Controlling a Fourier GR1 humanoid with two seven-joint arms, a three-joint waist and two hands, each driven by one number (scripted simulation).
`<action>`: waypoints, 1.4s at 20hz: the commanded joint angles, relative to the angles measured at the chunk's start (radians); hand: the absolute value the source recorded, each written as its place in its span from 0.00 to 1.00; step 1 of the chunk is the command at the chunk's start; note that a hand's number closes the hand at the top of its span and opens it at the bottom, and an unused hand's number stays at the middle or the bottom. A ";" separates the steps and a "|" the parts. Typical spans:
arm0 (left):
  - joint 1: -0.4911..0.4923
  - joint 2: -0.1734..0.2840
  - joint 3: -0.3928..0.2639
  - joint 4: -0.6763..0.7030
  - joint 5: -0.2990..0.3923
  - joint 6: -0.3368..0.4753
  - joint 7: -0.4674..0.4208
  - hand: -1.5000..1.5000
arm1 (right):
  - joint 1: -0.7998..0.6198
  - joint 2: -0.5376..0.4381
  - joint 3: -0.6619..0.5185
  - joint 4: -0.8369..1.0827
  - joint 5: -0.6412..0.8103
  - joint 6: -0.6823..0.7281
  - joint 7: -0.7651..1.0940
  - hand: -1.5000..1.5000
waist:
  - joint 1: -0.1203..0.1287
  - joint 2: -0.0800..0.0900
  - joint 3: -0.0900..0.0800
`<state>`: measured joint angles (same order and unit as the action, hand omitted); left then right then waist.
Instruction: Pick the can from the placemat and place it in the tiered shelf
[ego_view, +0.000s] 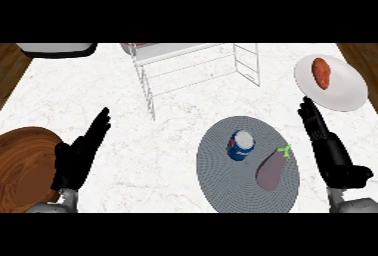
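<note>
The can (241, 145) stands on the placemat (221, 175) just beside an eggplant (271, 171) — the right hand (328, 150), fingers open like the left hand's (77, 152), might nudge it over while grasping.

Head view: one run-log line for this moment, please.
can on placemat, untouched | shelf behind | both robot hands open

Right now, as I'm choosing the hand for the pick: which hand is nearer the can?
Right. The right hand is just past the placemat's right edge, beside the eggplant; the left hand is far across the counter to its left.
</note>
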<state>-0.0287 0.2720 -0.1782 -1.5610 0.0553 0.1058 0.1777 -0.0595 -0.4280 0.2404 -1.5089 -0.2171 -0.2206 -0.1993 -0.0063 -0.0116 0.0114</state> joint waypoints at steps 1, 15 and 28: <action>0.020 0.017 0.025 -0.061 -0.023 0.010 0.000 0.50 | -0.079 0.028 0.009 -0.021 -0.012 0.052 0.064 1.00 | 0.014 0.010 -0.011; -0.071 -0.016 0.162 -0.135 0.018 0.114 0.014 0.50 | -0.368 0.046 -0.038 0.122 -0.274 0.495 0.131 0.00 | 0.010 0.010 -0.011; -0.054 -0.026 0.193 -0.098 0.038 0.109 -0.021 0.50 | -0.607 -0.302 0.197 -0.155 0.095 0.686 0.482 0.00 | 0.002 0.003 -0.014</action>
<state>-0.0825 0.2493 0.0037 -1.6679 0.0817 0.2180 0.1578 -0.6215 -0.6628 0.3651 -1.5805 -0.2607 0.4469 0.2075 -0.0015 -0.0091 -0.0022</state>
